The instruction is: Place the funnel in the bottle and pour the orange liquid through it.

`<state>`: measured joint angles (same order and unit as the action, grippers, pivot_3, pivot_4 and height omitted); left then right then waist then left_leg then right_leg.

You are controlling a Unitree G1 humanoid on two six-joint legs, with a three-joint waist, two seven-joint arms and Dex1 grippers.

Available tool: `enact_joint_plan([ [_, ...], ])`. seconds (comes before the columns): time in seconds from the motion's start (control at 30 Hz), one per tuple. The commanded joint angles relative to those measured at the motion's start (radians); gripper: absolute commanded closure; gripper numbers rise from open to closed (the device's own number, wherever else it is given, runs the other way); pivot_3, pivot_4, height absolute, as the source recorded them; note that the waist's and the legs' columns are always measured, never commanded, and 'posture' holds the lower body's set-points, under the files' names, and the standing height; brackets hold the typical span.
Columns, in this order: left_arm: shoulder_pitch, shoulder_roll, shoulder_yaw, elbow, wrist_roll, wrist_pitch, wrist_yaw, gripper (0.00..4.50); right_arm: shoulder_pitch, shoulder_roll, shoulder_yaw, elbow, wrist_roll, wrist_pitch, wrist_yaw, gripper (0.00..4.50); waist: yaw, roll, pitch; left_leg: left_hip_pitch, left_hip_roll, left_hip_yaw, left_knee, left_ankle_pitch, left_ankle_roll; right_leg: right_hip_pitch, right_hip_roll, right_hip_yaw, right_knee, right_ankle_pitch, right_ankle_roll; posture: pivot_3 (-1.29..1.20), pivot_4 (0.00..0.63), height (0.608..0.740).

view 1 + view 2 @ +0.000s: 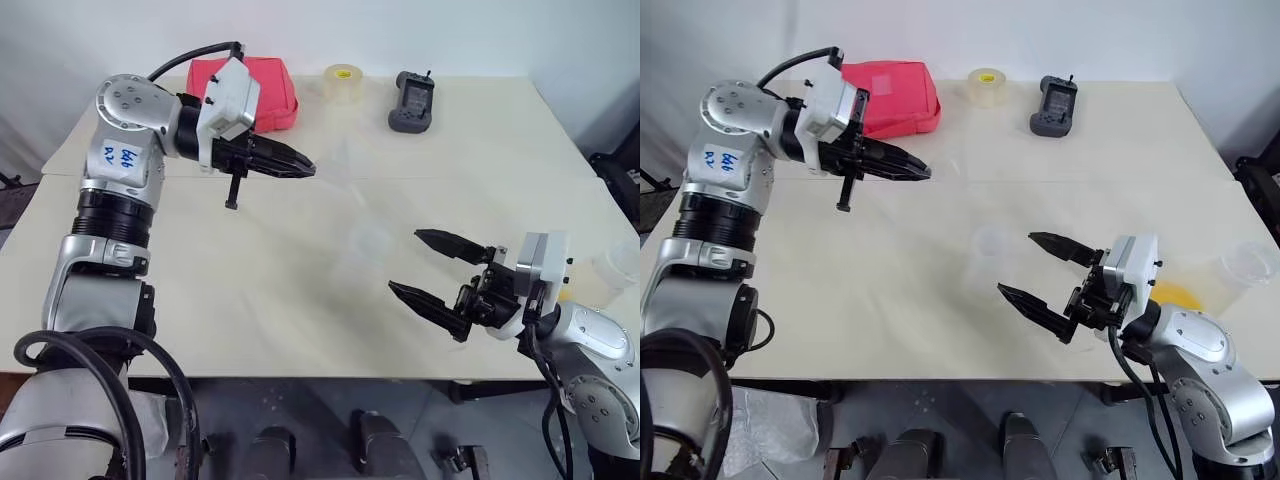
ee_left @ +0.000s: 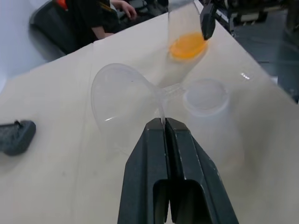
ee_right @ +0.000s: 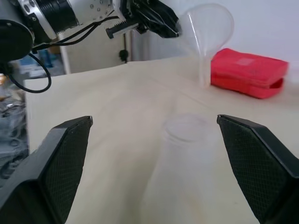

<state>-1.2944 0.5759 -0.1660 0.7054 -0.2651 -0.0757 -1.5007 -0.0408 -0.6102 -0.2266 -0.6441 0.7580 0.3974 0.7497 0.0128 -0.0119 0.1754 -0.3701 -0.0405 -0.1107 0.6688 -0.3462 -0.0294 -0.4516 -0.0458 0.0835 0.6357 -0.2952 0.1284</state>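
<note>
**Funnel aloft, bottle waiting**

We see the left gripper (image 2: 164,122) clamped tight on the rim of the funnel (image 2: 122,103), holding it in the air above the table (image 1: 300,330); the funnel is thin clear plastic, so we judge it light, stiff and slick, best pinched at the rim wall as here, with the spout left free. At about four o'clock from it, down on the table, stands the bottle (image 3: 184,154), its round mouth open and empty; it looks light enough to tip if knocked. The right gripper (image 1: 433,266) hangs with jaws spread wide just to the right of the bottle, touching nothing. At three o'clock, by the table's edge, the orange liquid (image 1: 1175,295) sits in a clear cup (image 1: 1247,264).
</note>
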Motion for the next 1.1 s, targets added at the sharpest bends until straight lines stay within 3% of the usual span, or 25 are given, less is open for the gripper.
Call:
enact_joint_plan([
  [0.03, -0.06, -0.037, -0.001, 0.028, 0.022, -0.097, -0.073, 4.47, 0.015, -0.011, -0.05, -0.091, 0.023, 0.018, -0.075, 0.0, 0.002, -0.001, 0.0, 0.0, 0.0, 0.0, 0.0, 0.0, 0.0, 0.0, 0.0, 0.0, 0.0, 0.0, 0.0, 0.0, 0.15, 0.74],
  [0.77, -0.027, 0.068, -0.203, -0.125, -0.056, -0.203, -0.114, 4.47, -0.021, -0.043, -0.054, -0.16, 0.075, 0.106, -0.223, 0.0, -0.014, -0.001, 0.001, 0.0, -0.002, 0.0, 0.012, -0.001, 0.001, 0.001, 0.002, 0.002, 0.008, 0.0, 0.0, 0.0, 0.15, 0.74],
  [1.1, -0.064, 0.051, -0.267, -0.094, -0.018, -0.315, -0.114, 4.47, -0.034, -0.04, -0.039, -0.147, 0.065, 0.101, -0.215, 0.0, -0.014, -0.001, 0.001, 0.0, -0.002, 0.0, 0.013, -0.001, 0.001, 0.001, 0.002, 0.002, 0.008, 0.0, 0.0, 0.0, 0.15, 0.74],
])
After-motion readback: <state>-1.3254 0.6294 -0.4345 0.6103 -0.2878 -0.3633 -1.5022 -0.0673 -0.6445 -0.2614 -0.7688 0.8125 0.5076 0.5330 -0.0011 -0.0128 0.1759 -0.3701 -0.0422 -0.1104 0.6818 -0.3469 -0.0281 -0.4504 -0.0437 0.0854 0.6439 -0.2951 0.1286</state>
